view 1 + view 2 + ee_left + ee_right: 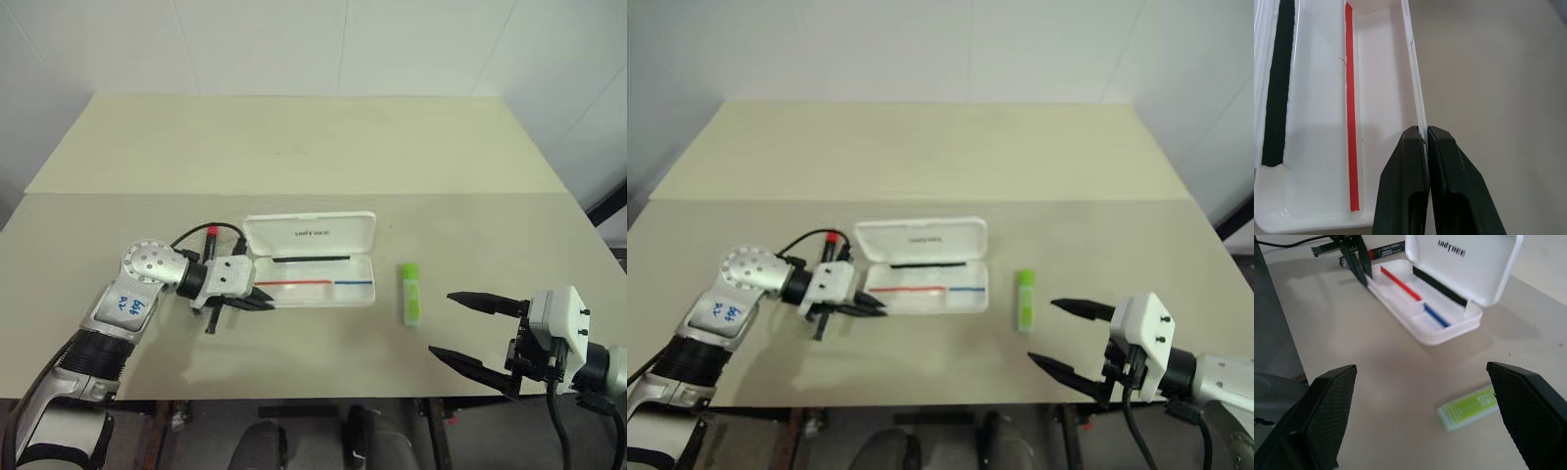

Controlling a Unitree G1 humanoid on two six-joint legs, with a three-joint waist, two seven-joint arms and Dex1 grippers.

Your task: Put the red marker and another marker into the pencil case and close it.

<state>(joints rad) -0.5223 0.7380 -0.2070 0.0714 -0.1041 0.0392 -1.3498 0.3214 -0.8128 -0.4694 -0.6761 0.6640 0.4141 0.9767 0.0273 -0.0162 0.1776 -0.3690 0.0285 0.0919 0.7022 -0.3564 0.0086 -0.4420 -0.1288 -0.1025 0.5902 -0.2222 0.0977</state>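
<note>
Two markers lie outside the pencil case, which sits open on the table, lid up, tray holding nothing but its red-and-blue stripe and a black strip. The red marker lies just beside the case's left end, under the left gripper. Its fingers are pressed together on the tray's near wall, apparently to steady the case. The lime-green highlighter rests near the case's right end, with the right gripper spread wide and empty short of it — likely poised for pickup.

Lab test bench, plain table, white walls
</note>
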